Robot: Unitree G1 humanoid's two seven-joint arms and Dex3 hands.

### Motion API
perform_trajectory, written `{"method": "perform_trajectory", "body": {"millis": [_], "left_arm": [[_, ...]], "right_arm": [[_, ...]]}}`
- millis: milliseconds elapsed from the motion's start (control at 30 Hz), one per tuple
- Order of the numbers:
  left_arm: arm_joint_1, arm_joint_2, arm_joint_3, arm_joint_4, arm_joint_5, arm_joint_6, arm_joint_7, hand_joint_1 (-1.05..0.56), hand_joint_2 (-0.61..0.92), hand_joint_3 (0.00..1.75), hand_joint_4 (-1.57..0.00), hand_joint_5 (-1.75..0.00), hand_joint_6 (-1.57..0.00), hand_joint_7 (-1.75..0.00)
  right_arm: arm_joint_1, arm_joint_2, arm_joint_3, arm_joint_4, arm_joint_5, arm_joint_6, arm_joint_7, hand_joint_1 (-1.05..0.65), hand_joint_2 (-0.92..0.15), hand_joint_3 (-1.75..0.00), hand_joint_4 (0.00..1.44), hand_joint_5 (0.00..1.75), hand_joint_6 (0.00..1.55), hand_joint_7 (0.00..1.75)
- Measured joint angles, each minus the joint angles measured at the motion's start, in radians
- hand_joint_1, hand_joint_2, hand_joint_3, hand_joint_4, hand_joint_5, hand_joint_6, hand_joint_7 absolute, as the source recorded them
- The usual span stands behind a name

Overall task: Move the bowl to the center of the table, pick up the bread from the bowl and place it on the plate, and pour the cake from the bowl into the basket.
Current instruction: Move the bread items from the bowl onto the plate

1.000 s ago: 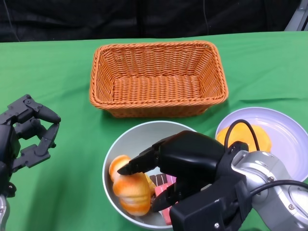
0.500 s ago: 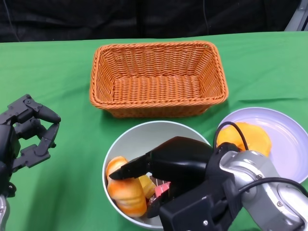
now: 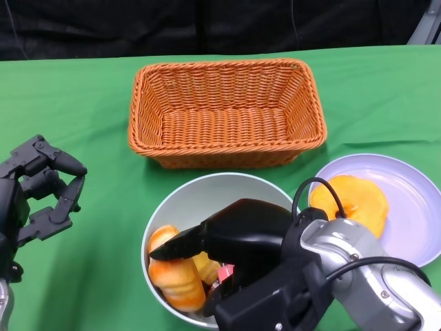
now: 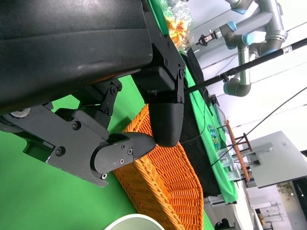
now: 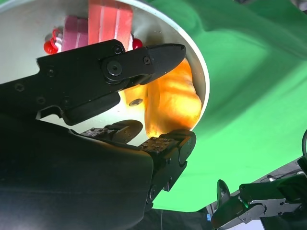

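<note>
Right hand (image 3: 227, 265): lower centre of the head view, reaching into the bowl; fingers are open around the bread, one finger (image 5: 144, 60) above it and another below it in the right wrist view.
Bread (image 3: 176, 279): glazed orange-brown roll, lower left inside the bowl, between the fingers of the right hand, still within the bowl's rim.
Bowl (image 3: 207, 189): pale grey, round, lower centre of the head view, just below the basket and beside the plate.
Cake (image 5: 110, 17): pink and red slices in the bowl, partly hidden behind the right hand; seen at the upper left of the right wrist view.
Basket (image 3: 224, 110): orange wicker, rectangular, upper centre of the head view.
Plate (image 3: 413, 200): pale lilac, right edge of the head view, carrying an orange pastry (image 3: 351, 200).
Left hand (image 3: 38, 189): left edge of the head view, above the green tablecloth (image 3: 83, 96), fingers closed, holding nothing.
</note>
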Motion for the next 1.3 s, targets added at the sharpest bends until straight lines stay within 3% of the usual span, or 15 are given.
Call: {"method": "perform_trajectory", "body": {"millis": [133,233,467,500,567,600,633,700,767,867,1000,1167,1300], "left_arm": [[0.0,0.0,0.0,0.0,0.0,0.0,0.0,-0.2,0.67,0.9,-0.79,-1.7,-0.7,-1.45],[0.0,0.0,0.0,0.002,0.0,-0.002,-0.002,-0.2,0.66,0.91,-0.79,-1.7,-0.7,-1.45],[0.0,0.0,0.0,0.002,-0.001,-0.004,-0.008,-0.2,0.66,0.92,-0.78,-1.71,-0.69,-1.46],[0.0,0.0,0.0,0.002,-0.001,-0.004,-0.01,-0.2,0.66,0.92,-0.78,-1.71,-0.69,-1.46],[0.0,0.0,0.0,0.003,-0.001,-0.005,-0.01,-0.2,0.66,0.93,-0.78,-1.71,-0.69,-1.45],[0.0,0.0,0.0,0.006,-0.001,-0.005,-0.01,-0.2,0.66,0.93,-0.78,-1.71,-0.69,-1.45],[0.0,0.0,0.0,0.008,-0.001,-0.005,-0.01,-0.2,0.65,0.93,-0.78,-1.71,-0.69,-1.45],[-0.001,0.0,0.001,0.013,-0.001,-0.008,-0.01,-0.21,0.65,0.93,-0.79,-1.71,-0.7,-1.45],[-0.001,0.0,0.001,0.016,-0.001,-0.012,-0.01,-0.22,0.65,0.92,-0.79,-1.71,-0.7,-1.44],[-0.001,0.0,0.001,0.018,-0.001,-0.013,-0.01,-0.21,0.66,0.91,-0.79,-1.7,-0.7,-1.44],[-0.001,0.0,0.001,0.019,0.0,-0.016,-0.01,-0.21,0.66,0.91,-0.78,-1.7,-0.69,-1.45],[-0.001,0.0,0.001,0.02,0.0,-0.019,-0.009,-0.22,0.67,0.88,-0.78,-1.71,-0.7,-1.45],[-0.001,0.0,0.001,0.02,0.0,-0.019,-0.01,-0.22,0.68,0.88,-0.78,-1.71,-0.69,-1.45]], "right_arm": [[-0.013,-0.003,0.03,0.0,-0.081,-0.009,-0.03,-0.66,-0.92,-0.14,0.56,0.07,0.51,0.02],[-0.015,0.004,0.043,0.025,-0.124,-0.023,-0.089,-0.5,-0.92,-0.08,0.78,0.16,0.61,0.04],[-0.006,0.025,0.04,0.072,-0.135,-0.03,-0.197,-0.34,-0.92,-0.04,1.01,0.28,0.72,0.04],[-0.004,0.027,0.037,0.08,-0.133,-0.031,-0.209,-0.32,-0.92,-0.03,0.99,0.37,0.74,0.03],[0.001,0.038,0.029,0.102,-0.117,-0.038,-0.239,-0.28,-0.92,-0.02,0.88,0.72,0.84,0.02],[0.004,0.043,0.024,0.112,-0.113,-0.041,-0.252,-0.28,-0.92,-0.02,0.85,0.78,0.86,0.01],[0.007,0.048,0.02,0.128,-0.105,-0.053,-0.279,-0.25,-0.89,-0.01,0.89,0.86,0.98,0.06],[0.013,0.059,0.014,0.171,-0.096,-0.084,-0.355,-0.21,-0.87,0.0,0.79,1.32,1.16,0.12],[0.016,0.067,0.011,0.211,-0.091,-0.116,-0.422,-0.2,-0.88,-0.01,0.74,1.53,1.19,0.14],[0.015,0.07,0.007,0.261,-0.079,-0.153,-0.489,-0.21,-0.91,-0.02,0.7,1.63,1.17,0.18],[0.015,0.072,-0.007,0.31,-0.077,-0.182,-0.561,-0.24,-0.92,-0.06,0.73,1.59,1.13,0.17],[0.015,0.075,-0.027,0.343,-0.073,-0.204,-0.625,-0.25,-0.92,-0.1,0.68,1.69,1.14,0.18],[0.015,0.074,-0.03,0.362,-0.073,-0.224,-0.657,-0.26,-0.92,-0.13,0.67,1.63,1.11,0.2]]}}
